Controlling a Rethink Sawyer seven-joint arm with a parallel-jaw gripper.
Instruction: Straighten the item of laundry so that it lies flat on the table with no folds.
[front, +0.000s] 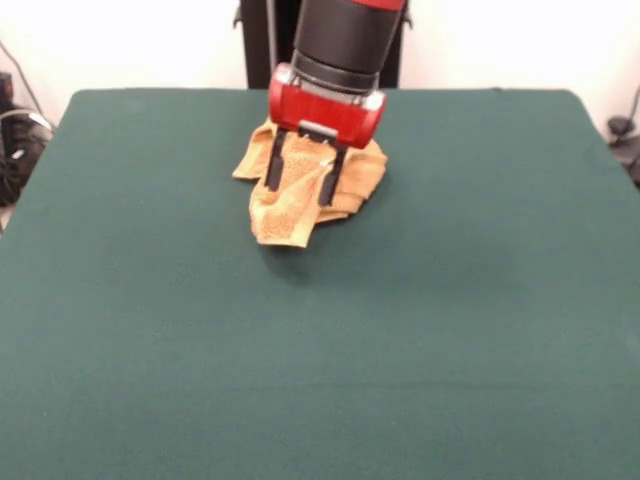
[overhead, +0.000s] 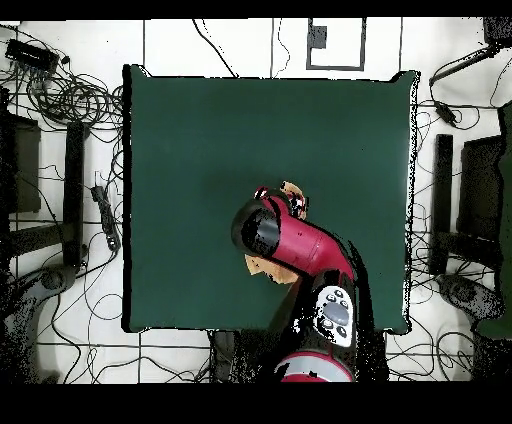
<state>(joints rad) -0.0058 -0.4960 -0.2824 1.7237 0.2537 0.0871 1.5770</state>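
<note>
The orange-tan towel (front: 300, 190) lies crumpled in a folded heap on the far middle of the dark green table (front: 320, 350). My gripper (front: 300, 188) hangs straight over the heap with its two black fingers (front: 273, 168) spread apart and reaching down onto the cloth. No cloth is pinched between them. In the overhead view the arm covers most of the towel; only small bits show at its edge (overhead: 293, 189) and near the arm's elbow (overhead: 268, 268). The gripper itself is partly hidden there.
The arm (overhead: 300, 255) reaches in from the robot's side of the table. Cables and equipment (overhead: 60, 90) lie on the floor around the table. Dark stands (overhead: 470, 210) flank the table's side.
</note>
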